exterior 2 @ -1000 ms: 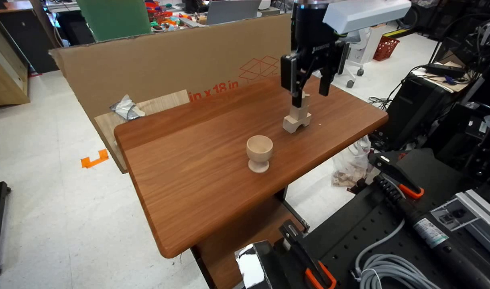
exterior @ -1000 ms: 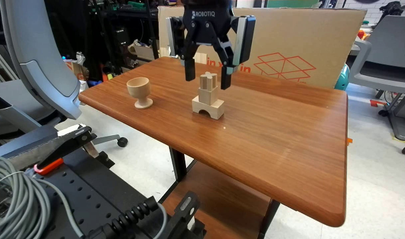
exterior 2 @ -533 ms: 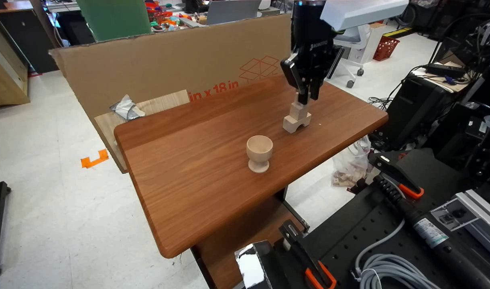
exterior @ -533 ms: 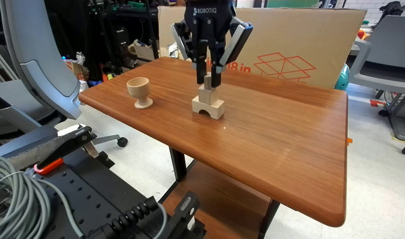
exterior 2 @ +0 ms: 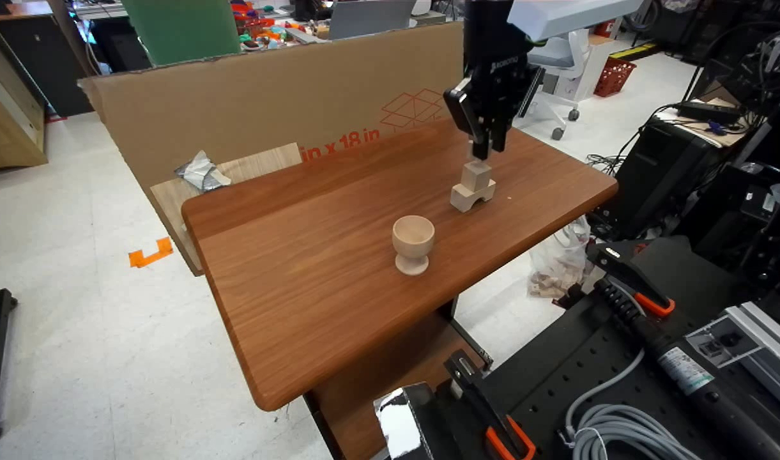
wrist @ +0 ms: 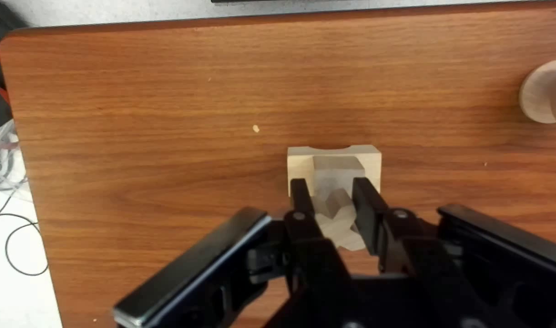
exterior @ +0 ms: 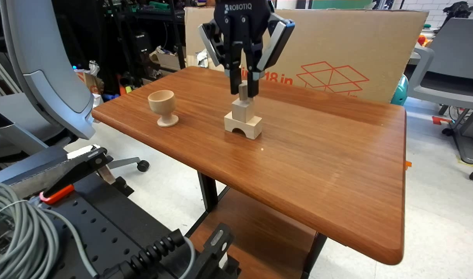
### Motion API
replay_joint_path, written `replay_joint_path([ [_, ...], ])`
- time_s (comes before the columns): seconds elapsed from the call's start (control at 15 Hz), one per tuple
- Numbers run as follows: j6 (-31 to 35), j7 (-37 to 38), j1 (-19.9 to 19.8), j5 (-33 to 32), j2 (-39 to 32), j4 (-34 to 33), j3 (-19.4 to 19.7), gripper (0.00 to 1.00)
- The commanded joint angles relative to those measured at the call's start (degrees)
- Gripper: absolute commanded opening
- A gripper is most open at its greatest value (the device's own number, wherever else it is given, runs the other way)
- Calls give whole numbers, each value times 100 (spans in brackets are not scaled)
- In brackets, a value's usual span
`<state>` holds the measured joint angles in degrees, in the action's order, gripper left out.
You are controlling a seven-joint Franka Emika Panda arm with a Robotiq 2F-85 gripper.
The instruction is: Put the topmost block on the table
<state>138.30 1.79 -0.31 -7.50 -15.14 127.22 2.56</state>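
Only the wrist view clearly shows the topmost block (wrist: 341, 223) as notched.

We log this one as a lab, workshop-ish. Our cues: a perforated black plate (exterior: 116, 211), orange-handled clamps (exterior 2: 482, 396), coiled grey cable (exterior: 33, 232), wheeled grey office chairs (exterior: 36, 46), dark equipment (exterior 2: 674, 160) in the background, orange tape (exterior 2: 164, 247) on the pale floor (exterior 2: 83, 332), plus colourful clutter (exterior 2: 262, 29) behind a big cardboard panel (exterior 2: 255, 105).
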Motion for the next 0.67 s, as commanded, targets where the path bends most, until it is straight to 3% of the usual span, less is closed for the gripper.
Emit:
replay_joint_path([
  [0.0, -291, -58, -94, 8, 279, -194, 83, 7],
  [0.6, -871, -88, -718, -57, -382, -1437, 679, 7],
])
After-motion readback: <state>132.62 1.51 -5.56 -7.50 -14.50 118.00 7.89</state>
